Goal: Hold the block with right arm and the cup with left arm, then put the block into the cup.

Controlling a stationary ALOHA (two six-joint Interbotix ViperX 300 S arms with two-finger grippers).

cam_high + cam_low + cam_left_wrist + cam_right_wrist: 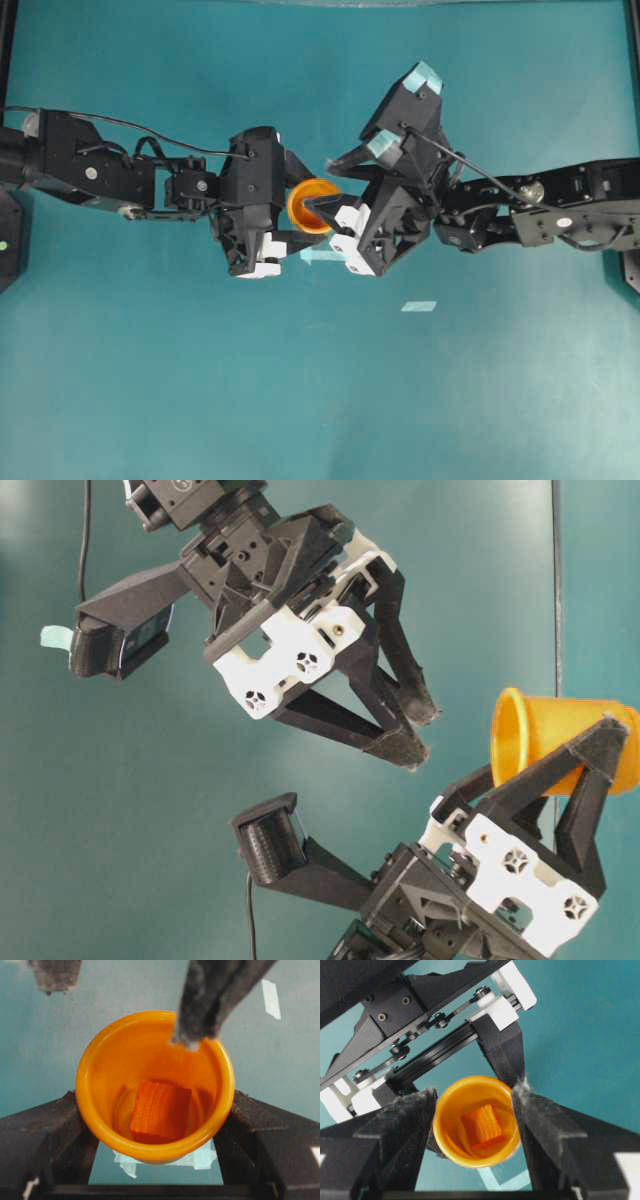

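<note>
We see the cup (155, 1085) held off the teal table (150, 380), upright so that its round rim faces up, as the table-level view shows. The left gripper (155, 1125) pinches it, one black finger pressed against each outer side of the cup. The block (161, 1111), a small orange cube, lies inside the cup against its bottom, tilted a little. The right gripper (472, 1105) stands spread wide with nothing between its jaws; in its own wrist view its fingers frame the mouth of the cup, and in the left wrist view one fingertip (192, 1035) overlaps the rim. From overhead we find both grippers meeting near the middle of the table, with pale tape marks (419, 306) lying on the surface beside them.
</note>
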